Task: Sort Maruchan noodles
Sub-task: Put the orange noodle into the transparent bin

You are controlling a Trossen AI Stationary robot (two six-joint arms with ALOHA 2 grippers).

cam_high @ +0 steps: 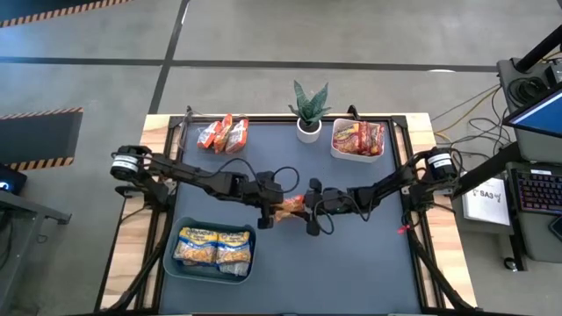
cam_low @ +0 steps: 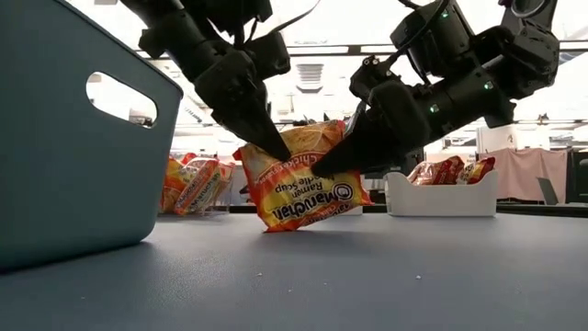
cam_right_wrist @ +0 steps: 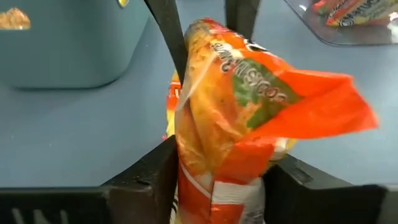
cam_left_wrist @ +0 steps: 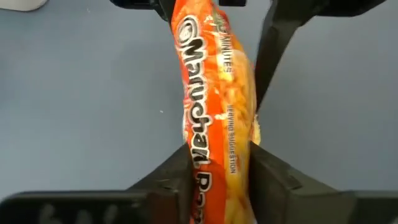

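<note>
One orange Maruchan packet (cam_low: 308, 188) hangs at the table's middle between my two grippers, and both are shut on it. My left gripper (cam_high: 270, 211) comes in from the table's left and my right gripper (cam_high: 311, 211) from the right. More orange packets (cam_high: 224, 133) lie in a pile at the far left. Red packets fill a white bin (cam_high: 335, 151) at the far right. Yellow-and-blue packets (cam_high: 213, 247) lie in a grey-blue bin (cam_high: 173, 263) at the near left. My left gripper (cam_left_wrist: 217, 168) pinches the packet's upper left part (cam_low: 276, 154) between its two fingers (cam_left_wrist: 177, 180), slanting down from the table's left. The packet stands on edge, tilted. My right gripper (cam_right_wrist: 224, 174) pinches the packet's upper right part (cam_low: 333, 158) between its fingers (cam_right_wrist: 158, 171), slanting down from the table's right. The crinkled end seal (cam_right_wrist: 323, 106) flares out beyond the fingers. Whether the packet's lower edge (cam_low: 276, 225) touches the table, I cannot tell.
A small potted green plant (cam_high: 309, 110) stands at the far edge between the orange pile and the white bin. The dark mat (cam_high: 351, 263) is bare in front of the grippers and to the near right. A desk with a keyboard (cam_high: 537, 189) stands beyond the table's right edge.
</note>
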